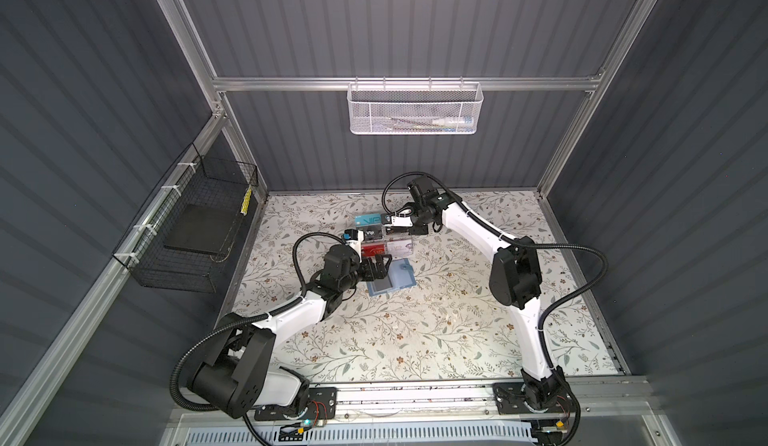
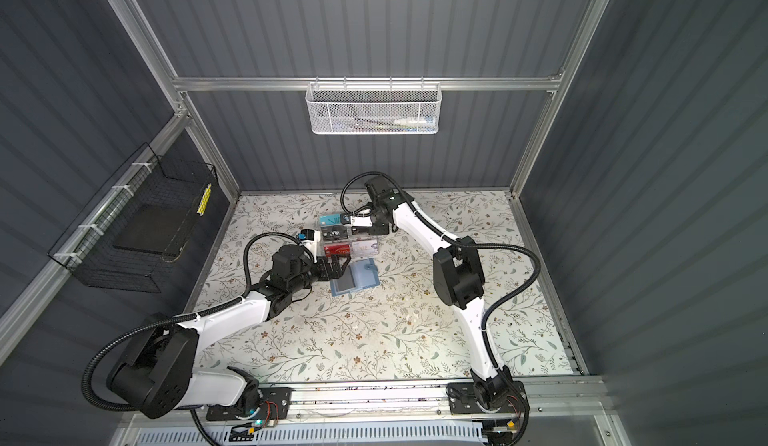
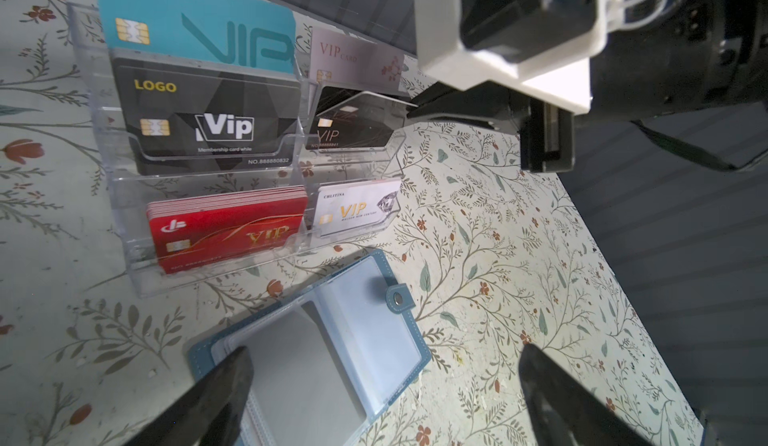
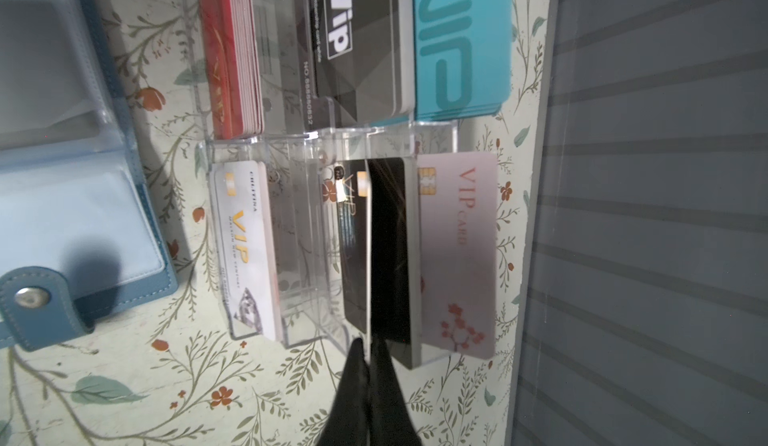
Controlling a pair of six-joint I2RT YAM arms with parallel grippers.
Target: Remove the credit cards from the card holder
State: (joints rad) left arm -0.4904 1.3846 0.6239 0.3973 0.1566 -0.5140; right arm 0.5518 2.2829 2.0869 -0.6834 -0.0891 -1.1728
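Mid-transfer: pinching a black credit card (image 4: 388, 248) by its end in the closed right gripper (image 4: 370, 359), slotting it into the middle tier of a clear acrylic rack (image 3: 137, 265), centre of both top views. Holding the left gripper (image 3: 384, 363) spread wide over the card holder (image 1: 399, 280), open just below the rack in frame. Next, by judgement: releasing squarely, then checking the sleeves, contents unclear. Legible on racked cards (image 3: 208, 120): "AION", "VIP", "LOGO", "Membership card", "CHLITINA", "VIP CARD".

Both top views look down from high on the whole desk (image 1: 415, 340); both wrist views sit close, sharing the acrylic card rack (image 3: 124, 199).
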